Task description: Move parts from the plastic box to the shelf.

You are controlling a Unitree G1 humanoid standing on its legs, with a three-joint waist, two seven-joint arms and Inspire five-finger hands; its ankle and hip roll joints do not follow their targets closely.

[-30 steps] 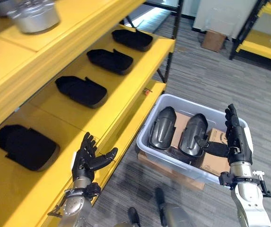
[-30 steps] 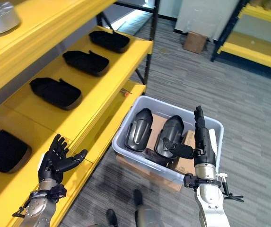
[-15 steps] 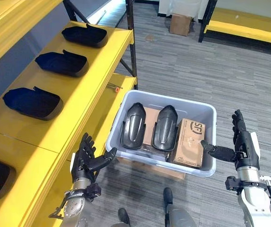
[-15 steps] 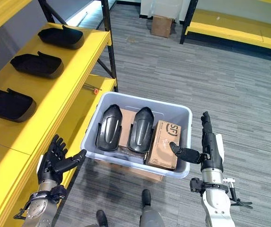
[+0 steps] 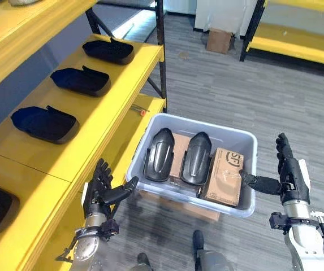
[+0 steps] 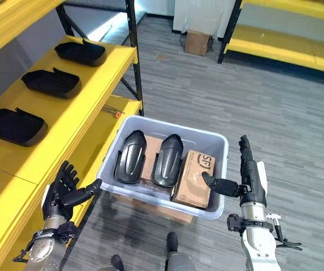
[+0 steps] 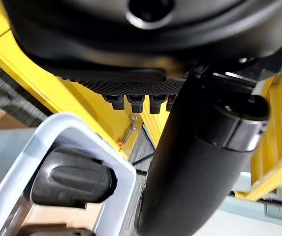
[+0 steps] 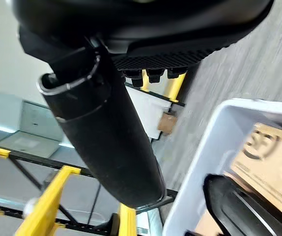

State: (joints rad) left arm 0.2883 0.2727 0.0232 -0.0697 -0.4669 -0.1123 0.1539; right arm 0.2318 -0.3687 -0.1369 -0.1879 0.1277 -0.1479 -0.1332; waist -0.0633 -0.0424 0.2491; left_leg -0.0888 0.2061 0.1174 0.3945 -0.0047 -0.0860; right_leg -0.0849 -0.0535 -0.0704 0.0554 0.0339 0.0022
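Both robot hands empty, flanking the box of parts beside the shelf.

The yellow shelf (image 5: 102,107) runs along the left, with dark parts (image 5: 80,81) already spaced in a row on it, which suggests the next one belongs in a free spot. The grey plastic box (image 5: 246,148) sits on a cardboard box just right of the shelf, holding two more black parts (image 5: 159,154) side by side and a cardboard carton (image 5: 224,176) at its right; the carton bears print, left unread. The left robot hand (image 5: 101,189) is released beside the box's near-left corner, and the right robot hand (image 5: 286,172) is released with its thumb over the right rim, likely poised to reach in or grip the box.
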